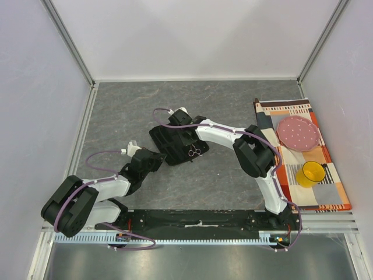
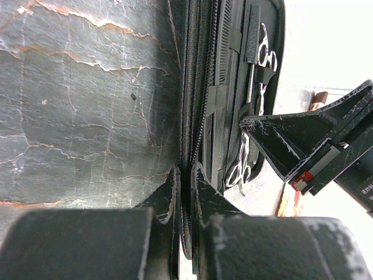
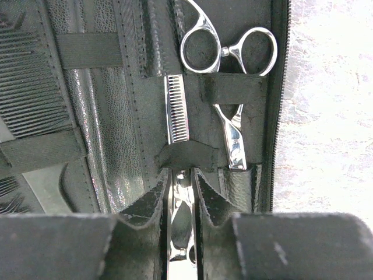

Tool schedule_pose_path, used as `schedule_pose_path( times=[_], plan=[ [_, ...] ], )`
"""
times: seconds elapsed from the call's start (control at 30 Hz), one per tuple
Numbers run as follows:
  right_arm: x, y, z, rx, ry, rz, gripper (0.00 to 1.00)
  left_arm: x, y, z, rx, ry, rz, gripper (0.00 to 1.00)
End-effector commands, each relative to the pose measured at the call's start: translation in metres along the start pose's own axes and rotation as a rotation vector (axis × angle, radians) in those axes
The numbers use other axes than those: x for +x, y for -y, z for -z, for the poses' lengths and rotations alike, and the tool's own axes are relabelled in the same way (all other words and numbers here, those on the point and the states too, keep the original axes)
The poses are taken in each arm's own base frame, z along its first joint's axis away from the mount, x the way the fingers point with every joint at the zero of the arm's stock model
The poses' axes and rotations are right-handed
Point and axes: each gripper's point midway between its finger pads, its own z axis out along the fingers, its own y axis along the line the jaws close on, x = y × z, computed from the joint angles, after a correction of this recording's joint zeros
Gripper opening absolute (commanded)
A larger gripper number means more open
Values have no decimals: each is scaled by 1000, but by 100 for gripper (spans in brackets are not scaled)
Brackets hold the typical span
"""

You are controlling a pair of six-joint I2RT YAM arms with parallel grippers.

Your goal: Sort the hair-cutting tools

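Midway between the table's side edges, left gripper [image 2: 183, 175] pinches the black rectangular fabric pouch [image 2: 227, 87] rim. Right gripper [image 3: 182, 186], narrow, is opening around slim silver metal scissors [image 3: 177, 114].

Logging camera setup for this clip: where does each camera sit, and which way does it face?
Top external: above and behind the bases, looking down on the table; left arm and right arm show.
Right wrist: looks into the pouch; right claw is open around toothed scissors.
Left wrist: low, along the pouch edge pinched by left claw.
Wrist views share pouch and toothed scissors.
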Motion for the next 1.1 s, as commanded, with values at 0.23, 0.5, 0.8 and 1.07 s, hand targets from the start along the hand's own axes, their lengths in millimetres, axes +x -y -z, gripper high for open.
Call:
schedule_pose_path(
  times=[0.23,0.5,0.8,1.07],
  plan=[
    [-42,18,27,18,125,19,50,13,-8,2,-12,-62,-46,2],
    [-22,24,86,1,161,13,52,14,-9,0,-15,-65,-47,2],
    [23,11,82,-45,109,-44,43,13,-8,1,-10,-63,-49,2],
    [36,3,63,-42,84,-87,43,14,-8,2,-10,-70,-60,2]
  ],
)
